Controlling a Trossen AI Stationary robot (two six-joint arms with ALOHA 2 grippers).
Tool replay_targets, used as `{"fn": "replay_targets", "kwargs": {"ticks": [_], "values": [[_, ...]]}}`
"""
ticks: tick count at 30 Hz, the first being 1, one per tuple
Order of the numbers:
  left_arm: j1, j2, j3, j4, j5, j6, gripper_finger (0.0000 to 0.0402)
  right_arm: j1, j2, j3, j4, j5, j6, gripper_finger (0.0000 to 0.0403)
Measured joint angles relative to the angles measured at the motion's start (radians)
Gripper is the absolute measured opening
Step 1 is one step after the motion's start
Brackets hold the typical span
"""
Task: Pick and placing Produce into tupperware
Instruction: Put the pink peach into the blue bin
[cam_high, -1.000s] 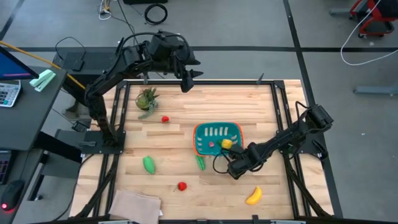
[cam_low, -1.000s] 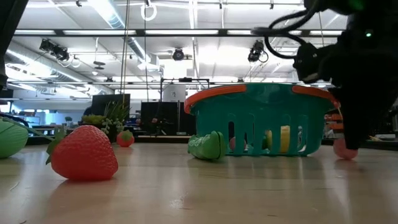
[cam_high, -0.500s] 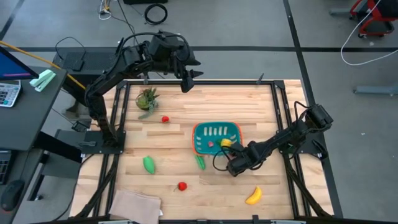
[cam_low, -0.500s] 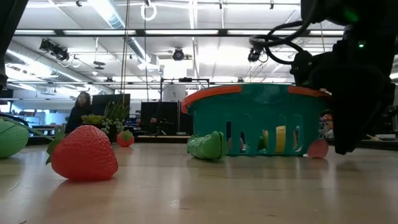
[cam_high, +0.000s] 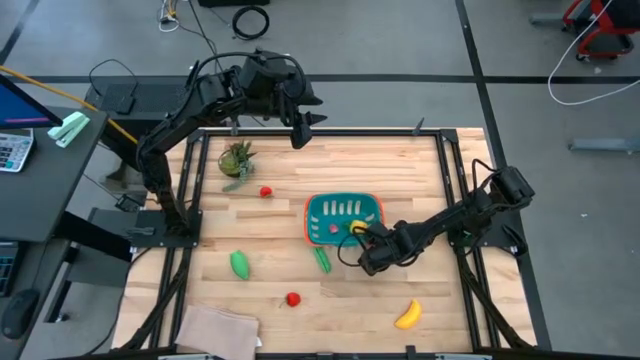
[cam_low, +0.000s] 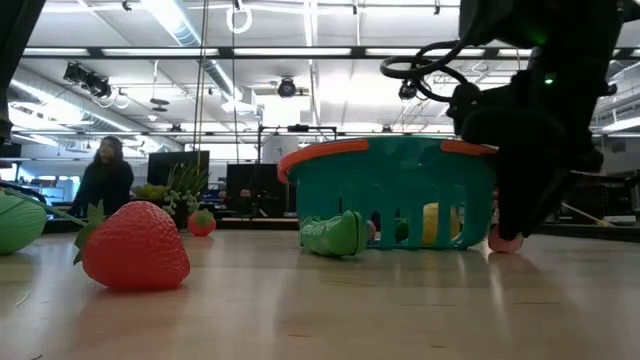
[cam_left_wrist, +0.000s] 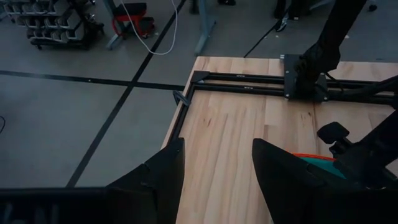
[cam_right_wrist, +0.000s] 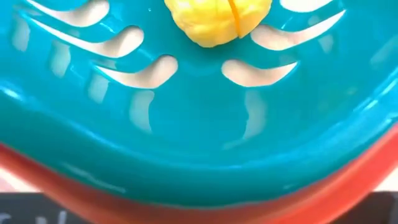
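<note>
The teal basket (cam_high: 312, 226) with an orange-red rim stands on the table right of centre; it also shows in the low view (cam_low: 400, 180). A yellow chunk (cam_high: 357, 226) and a pink piece (cam_high: 335, 229) lie inside it. My right gripper (cam_high: 363, 243) is hard against the basket's near right corner. Its wrist view is filled by the basket's inner wall (cam_right_wrist: 186, 137), the rim (cam_right_wrist: 298, 199) and the yellow chunk (cam_right_wrist: 217, 18). My left gripper (cam_high: 300, 125) hangs open and empty above the table's far edge, as its wrist view (cam_left_wrist: 217, 168) shows.
A green pod (cam_high: 322, 260) lies by the basket's near side. Another green pod (cam_high: 240, 263), a strawberry (cam_high: 292, 298), a banana (cam_high: 407, 315), a small red piece (cam_high: 265, 192), a potted plant (cam_high: 237, 160) and a tan cloth (cam_high: 215, 328) lie around. A person (cam_low: 105, 175) is in the room behind.
My right gripper has gone toward the table's left edge and a little toward the far edge. The basket has slid along the table the same way, with the yellow chunk still inside it. The green pod beside it has stayed where it was.
</note>
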Motion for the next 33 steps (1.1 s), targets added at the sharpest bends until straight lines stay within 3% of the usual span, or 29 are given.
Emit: {"fn": "replay_targets", "kwargs": {"ticks": [7,33], "values": [[0.002,0.0,0.0,-0.001,0.0,0.0,0.0197,-0.039,0.0,0.0,0.064,0.0,-0.063,0.0196],[0.002,0.0,0.0,-0.001,0.0,0.002,0.0195,-0.04,-0.002,-0.022,0.027,-0.047,-0.033,0.0195]]}}
